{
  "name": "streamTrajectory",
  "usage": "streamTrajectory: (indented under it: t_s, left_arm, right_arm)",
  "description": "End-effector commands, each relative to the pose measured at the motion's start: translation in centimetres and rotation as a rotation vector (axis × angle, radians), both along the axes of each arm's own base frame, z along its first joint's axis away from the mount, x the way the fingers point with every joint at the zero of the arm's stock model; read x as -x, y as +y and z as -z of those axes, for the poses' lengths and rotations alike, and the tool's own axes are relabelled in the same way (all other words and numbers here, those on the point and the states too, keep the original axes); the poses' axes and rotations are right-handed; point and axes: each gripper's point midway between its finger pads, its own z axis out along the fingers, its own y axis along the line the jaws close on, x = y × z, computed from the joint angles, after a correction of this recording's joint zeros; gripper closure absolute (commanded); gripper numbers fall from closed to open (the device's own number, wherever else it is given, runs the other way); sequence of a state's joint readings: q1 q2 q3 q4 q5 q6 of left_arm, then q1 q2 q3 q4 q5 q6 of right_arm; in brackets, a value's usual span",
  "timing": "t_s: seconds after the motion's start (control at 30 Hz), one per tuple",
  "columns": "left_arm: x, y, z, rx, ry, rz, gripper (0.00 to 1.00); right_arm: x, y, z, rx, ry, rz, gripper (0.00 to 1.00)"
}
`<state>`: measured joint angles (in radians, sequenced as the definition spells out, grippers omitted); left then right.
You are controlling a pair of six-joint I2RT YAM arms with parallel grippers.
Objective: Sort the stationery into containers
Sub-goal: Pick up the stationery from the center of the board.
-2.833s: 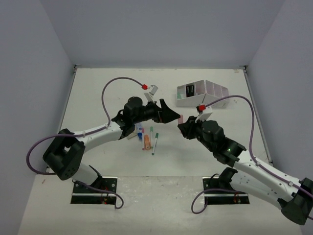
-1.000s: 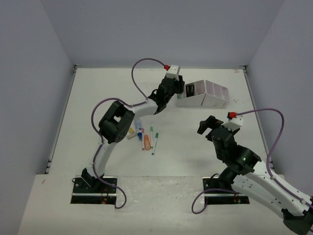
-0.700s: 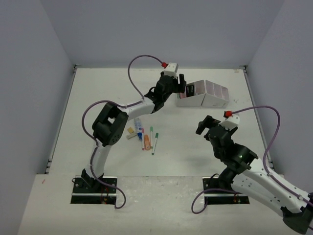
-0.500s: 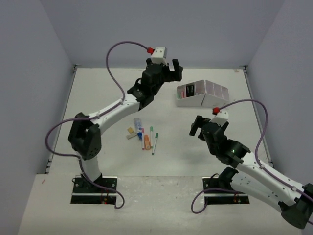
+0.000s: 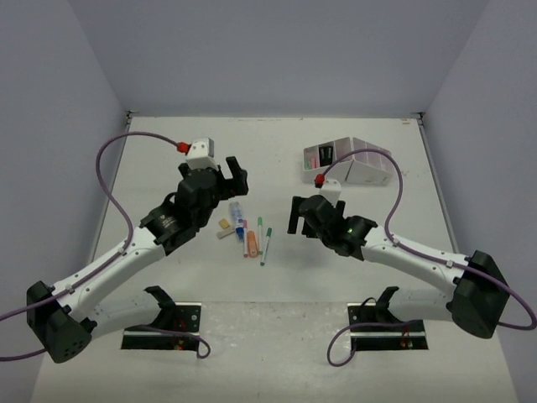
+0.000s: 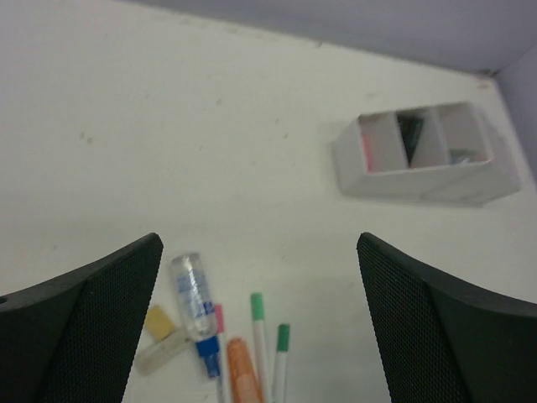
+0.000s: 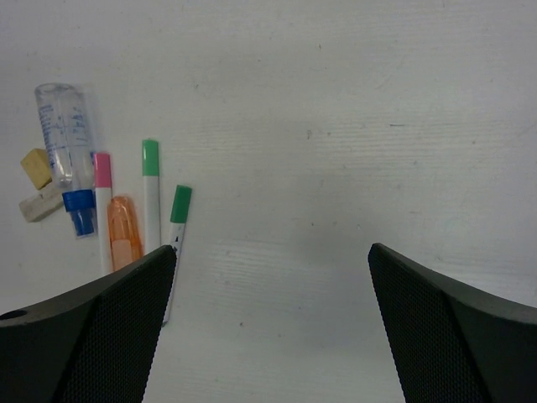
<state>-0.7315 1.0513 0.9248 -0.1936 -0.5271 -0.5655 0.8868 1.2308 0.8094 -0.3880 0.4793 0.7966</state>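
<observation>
- Above the middle of the counter (image 5: 168, 151), the left pincer (image 5: 232, 175) now hangs with its jaws spread wide and nothing between them. A second ago it was half closed at the left end of the white organizer (image 5: 323, 176).
- Since then the left arm has swung back toward the lower left of the top view.
- The right pincer (image 5: 294, 217), gaping and empty as before, has moved from the right side to the centre. It sits just right of the loose stationery.
- The loose pieces lie untouched in one cluster:
  - a clear round bottle (image 7: 65, 143) with a blue cap
  - a pink-capped pen (image 7: 102, 172)
  - two green-capped pens (image 7: 150, 159)
  - a stubby orange highlighter (image 7: 124, 231)
  - a tan block (image 7: 36, 168)
  - a pale eraser (image 7: 38, 206)
- The organizer is smooth plastic with thin dividers and slanted walls, and stands at the upper right, well apart from the cluster.
- Its leftmost compartment holds a pink piece (image 6: 367, 151) and the next a dark item (image 6: 411, 138). A third holds something dark, too small to identify.
- Both pincers' pads are black with a fine mesh texture.
</observation>
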Motion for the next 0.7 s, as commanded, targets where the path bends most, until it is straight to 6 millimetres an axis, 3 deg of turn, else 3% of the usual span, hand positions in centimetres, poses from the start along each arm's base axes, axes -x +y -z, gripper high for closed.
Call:
streamTrajectory:
  t_s: [0.0,0.1,0.2,0.3,0.37,0.43,0.67]
  left_arm:
    - [1.7,2.5,6.2,-0.071,0.163,-0.095,0.0]
    - [1.9,2.4,10.4,-0.084,0.264,-0.137,0.01]
    - [1.3,1.2,12.5,-0.075,0.322,-0.146,0.07]
    - [0.0,-0.6,14.6,-0.098,0.364,-0.128,0.23]
    - [-0.8,-1.0,15.4,-0.116,0.38,-0.144,0.26]
    - [-1.3,-0.8,17.2,-0.169,0.42,-0.187,0.39]
    - [-3.4,-1.1,18.6,-0.204,0.449,-0.276,0.4]
  right_arm:
    - [-1.0,0.6,-3.6,-0.096,-0.077,0.051,0.01]
    - [-0.8,-0.3,-4.6,-0.076,-0.097,0.053,0.01]
    - [-0.5,-1.4,-4.8,-0.054,-0.108,0.067,0.01]
    - [-0.2,-2.2,-4.8,-0.047,-0.122,0.068,0.01]
    - [0.2,-2.7,-4.6,-0.047,-0.125,0.07,0.01]
    - [0.3,-3.0,-4.4,-0.04,-0.128,0.072,0.01]
    - [0.4,-3.8,-3.7,-0.007,-0.131,0.078,0.01]
